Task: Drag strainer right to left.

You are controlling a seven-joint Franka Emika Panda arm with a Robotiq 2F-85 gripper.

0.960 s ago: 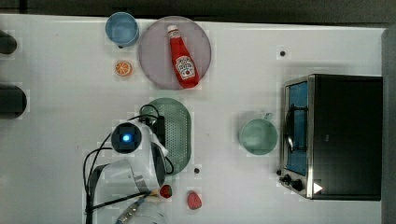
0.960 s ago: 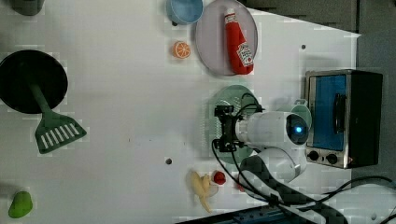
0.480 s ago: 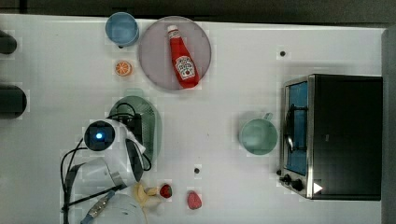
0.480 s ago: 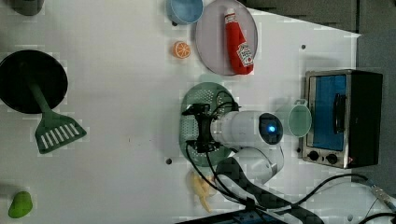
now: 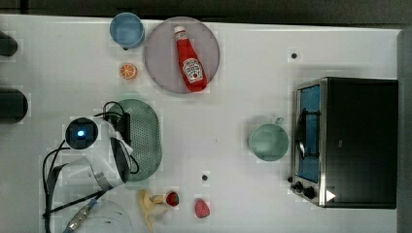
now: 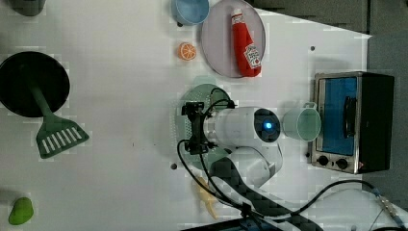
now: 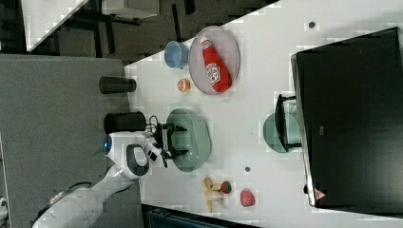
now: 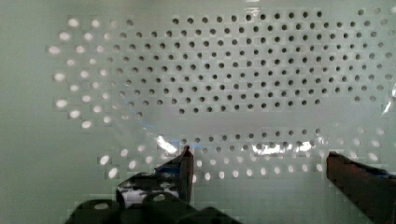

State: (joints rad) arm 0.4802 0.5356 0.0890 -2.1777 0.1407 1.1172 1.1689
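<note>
Toaster oven (image 5: 357, 141) just inside the top view's right edge. Arm (image 5: 94, 145) covers the strainer's (image 5: 143, 145) 9 o'clock side. Strainer sits at 7 o'clock from the plate (image 5: 163, 58). Gripper (image 8: 257, 163) jaws spread wide inside it, fingertips (image 8: 184, 161) over the perforations; contact unclear.

Beneath me the strainer (image 5: 145, 138) is pale sage green, its bottom dotted with rows of small dark holes. My jaws are black against it, my arm (image 5: 97, 155) white with a blue light. The worktop (image 5: 243, 73) is white. A red ketchup bottle (image 5: 190, 63) with a white label lies on a grey-lilac plate (image 5: 163, 48). The mug (image 5: 268, 141) is mint green, the bowl (image 5: 126, 29) light blue, the orange slice (image 5: 128, 71) bright orange.
</note>
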